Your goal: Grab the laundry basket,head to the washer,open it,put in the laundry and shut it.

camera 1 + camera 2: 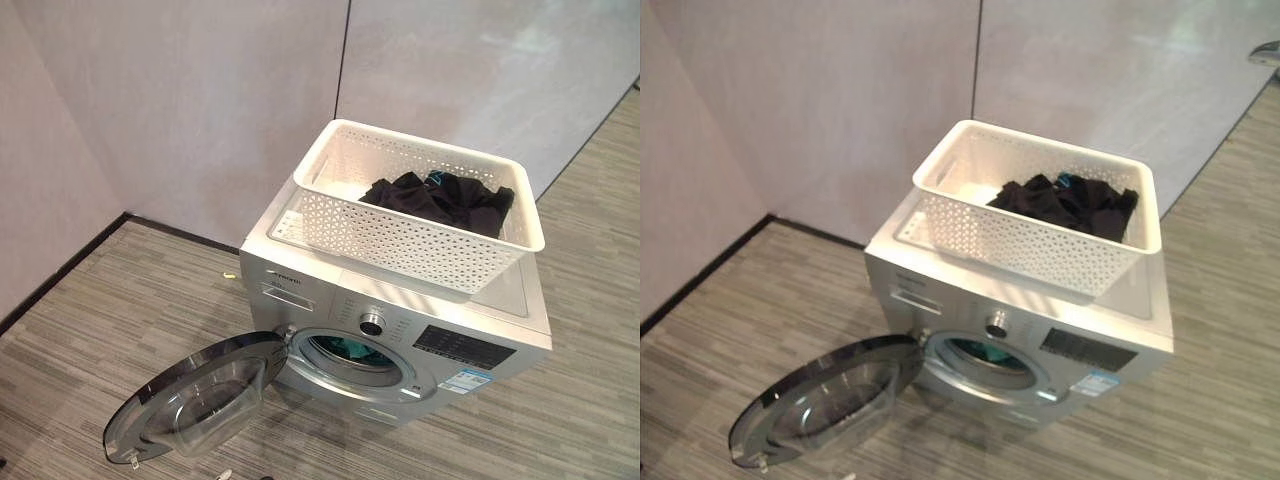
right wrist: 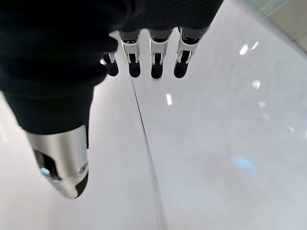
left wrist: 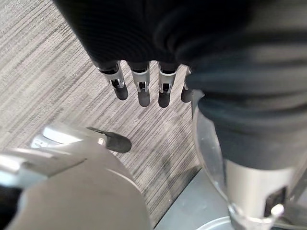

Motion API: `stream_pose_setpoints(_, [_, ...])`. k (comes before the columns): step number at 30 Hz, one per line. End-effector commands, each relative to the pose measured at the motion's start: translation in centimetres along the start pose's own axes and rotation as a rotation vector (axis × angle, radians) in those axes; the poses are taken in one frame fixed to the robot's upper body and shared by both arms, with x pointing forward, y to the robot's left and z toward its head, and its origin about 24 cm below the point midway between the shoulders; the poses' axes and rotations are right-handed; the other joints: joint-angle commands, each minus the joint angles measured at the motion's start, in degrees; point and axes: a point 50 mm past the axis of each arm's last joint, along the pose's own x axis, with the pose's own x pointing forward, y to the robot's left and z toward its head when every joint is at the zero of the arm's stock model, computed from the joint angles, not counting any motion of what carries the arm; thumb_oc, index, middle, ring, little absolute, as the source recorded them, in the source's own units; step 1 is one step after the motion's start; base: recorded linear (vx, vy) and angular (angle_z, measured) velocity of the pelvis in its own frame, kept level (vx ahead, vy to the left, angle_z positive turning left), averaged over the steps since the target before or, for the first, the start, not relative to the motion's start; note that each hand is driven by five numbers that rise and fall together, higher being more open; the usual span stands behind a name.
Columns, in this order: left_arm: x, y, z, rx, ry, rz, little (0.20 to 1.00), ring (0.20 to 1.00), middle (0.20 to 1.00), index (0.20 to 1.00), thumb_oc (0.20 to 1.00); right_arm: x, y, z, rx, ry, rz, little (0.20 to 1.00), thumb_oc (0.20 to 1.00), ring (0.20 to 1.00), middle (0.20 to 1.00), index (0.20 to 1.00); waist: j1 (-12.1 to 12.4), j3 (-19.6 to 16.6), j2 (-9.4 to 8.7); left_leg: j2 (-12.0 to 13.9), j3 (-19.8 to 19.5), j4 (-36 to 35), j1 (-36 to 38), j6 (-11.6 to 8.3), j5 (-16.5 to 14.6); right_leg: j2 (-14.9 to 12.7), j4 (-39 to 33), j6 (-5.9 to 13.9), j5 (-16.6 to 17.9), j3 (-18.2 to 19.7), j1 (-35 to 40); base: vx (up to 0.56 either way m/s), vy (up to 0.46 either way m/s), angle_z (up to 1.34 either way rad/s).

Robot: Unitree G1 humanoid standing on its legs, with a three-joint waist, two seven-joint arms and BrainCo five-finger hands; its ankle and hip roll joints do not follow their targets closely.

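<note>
A white perforated laundry basket [image 1: 400,238] stands on top of the silver washer [image 1: 300,275]. Dark laundry [image 1: 440,198] lies in the basket's right half. The washer's round door [image 1: 195,400] hangs wide open, swung out to the left and low over the floor. Through the drum opening [image 1: 345,355] some teal cloth shows inside. My left hand [image 3: 142,88] hangs over the striped floor beside the door's glass [image 3: 207,139], fingers straight and holding nothing. My right hand [image 2: 156,60] is up before a pale wall, fingers straight and bare.
Pale wall panels [image 1: 200,90] stand close behind the washer, with a black skirting strip [image 1: 60,275] along the left wall. Grey wood-grain floor [image 1: 120,310] spreads out to the left and right of the washer.
</note>
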Motion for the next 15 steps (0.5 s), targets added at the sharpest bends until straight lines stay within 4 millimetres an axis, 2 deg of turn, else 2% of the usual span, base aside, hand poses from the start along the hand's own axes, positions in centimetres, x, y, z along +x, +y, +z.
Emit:
stream_pose_setpoints(1, [0.2, 0.1, 0.7, 0.025, 0.007, -0.020, 1.000, 1.000, 1.000, 1.000, 1.000, 1.6, 3.2, 0.5, -0.208, 0.013, 0.239, 1.000, 1.000, 1.000, 1.000, 1.000, 2.0, 0.9, -1.38, 0.3, 1.6, 0.3, -0.6, -2.57, 1.1, -2.9, 0.3, 4.14, 5.0, 2.3, 0.6, 0.00, 0.002, 0.12])
stream_pose_setpoints(2, [0.2, -0.1, 0.6, 0.020, 0.009, -0.023, 1.000, 1.000, 1.000, 1.000, 1.000, 1.8, 3.2, 0.7, -0.211, 0.008, 0.241, 1.000, 1.000, 1.000, 1.000, 1.000, 1.8, 0.8, -1.13, 0.3, 1.5, 0.3, -0.7, -2.57, 1.1, -2.9, 0.3, 4.14, 5.0, 2.3, 0.6, 0.02, 0.002, 0.05])
stream_pose_setpoints(4, [0.2, 0.1, 0.5, 0.037, 0.023, -0.026, 1.000, 1.000, 1.000, 1.000, 1.000, 2.5, 5.4, 1.3, -0.388, -0.019, 0.407, 1.000, 1.000, 1.000, 1.000, 1.000, 2.3, 0.5, -1.45, 0.3, 1.1, 0.3, -0.4, -2.46, 1.1, -2.8, 0.3, 4.05, 4.6, 1.9, 1.1, 0.02, 0.007, 0.09])
stream_pose_setpoints(5, [0.2, -0.1, 0.3, 0.032, 0.025, -0.031, 1.000, 1.000, 1.000, 1.000, 1.000, 2.8, 5.3, 1.5, -0.393, -0.025, 0.408, 1.000, 1.000, 1.000, 1.000, 1.000, 2.1, 0.5, -1.05, 0.3, 1.1, 0.3, -0.4, -2.46, 1.1, -2.8, 0.3, 4.05, 4.6, 1.9, 1.1, 0.03, 0.007, 0.11])
stream_pose_setpoints(6, [0.2, -0.2, 0.3, 0.045, 0.031, -0.034, 1.000, 1.000, 1.000, 1.000, 1.000, 2.6, 6.8, 1.2, -0.440, -0.025, 0.494, 1.000, 1.000, 1.000, 1.000, 1.000, 2.3, 0.4, -1.15, 0.3, 0.6, 0.3, -0.4, -2.43, 1.1, -2.8, 0.3, 4.00, 4.4, 1.6, 1.3, 0.02, 0.004, 0.13])
stream_pose_setpoints(9, [0.2, -0.7, -0.2, 0.045, 0.048, -0.052, 1.000, 1.000, 1.000, 1.000, 1.000, 2.2, 9.0, 0.8, -0.502, -0.036, 0.581, 1.000, 1.000, 1.000, 1.000, 1.000, 2.4, 0.5, -0.76, 0.3, 0.5, 0.3, -0.2, -2.23, 0.8, -2.8, 0.2, 4.04, 4.1, 1.6, 1.6, 0.01, 0.009, 0.07])
stream_pose_setpoints(10, [0.2, -0.7, -0.2, 0.045, 0.048, -0.052, 1.000, 1.000, 1.000, 1.000, 1.000, 2.2, 9.1, 0.8, -0.502, -0.036, 0.581, 1.000, 1.000, 1.000, 1.000, 1.000, 2.4, 0.5, -0.78, 0.3, 0.5, 0.3, -0.2, -2.23, 0.8, -2.8, 0.2, 4.04, 4.1, 1.6, 1.6, 0.00, 0.000, 0.00])
stream_pose_setpoints(11, [0.1, -0.7, -0.4, 0.045, 0.052, -0.054, 1.000, 1.000, 1.000, 1.000, 1.000, 2.2, 10.1, 1.3, -0.504, -0.064, 0.627, 1.000, 1.000, 1.000, 1.000, 1.000, 2.7, 0.8, -0.80, 0.4, 0.8, 0.3, -0.1, -2.15, 0.8, -2.8, 0.1, 4.04, 4.1, 1.9, 1.5, 0.00, -0.001, -0.04])
stream_pose_setpoints(13, [0.1, -0.7, -0.4, 0.044, 0.054, -0.058, 1.000, 1.000, 1.000, 1.000, 1.000, 1.7, 10.8, 1.7, -0.520, -0.094, 0.682, 1.000, 1.000, 1.000, 1.000, 1.000, 2.7, 1.1, -0.97, 0.5, 0.7, 0.3, -0.1, -2.16, 0.8, -2.6, 0.2, 3.90, 3.9, 2.1, 1.4, 0.01, -0.007, -0.10])
stream_pose_setpoints(15, [0.1, -0.6, -0.4, 0.042, 0.055, -0.064, 1.000, 1.000, 1.000, 1.000, 1.000, 1.4, 11.0, 1.9, -0.551, -0.113, 0.717, 1.000, 1.000, 1.000, 1.000, 1.000, 2.7, 1.4, -1.19, 0.6, 0.2, 0.3, -0.3, -2.13, 0.9, -2.5, 0.5, 3.80, 3.6, 2.0, 1.4, 0.01, -0.010, -0.07])
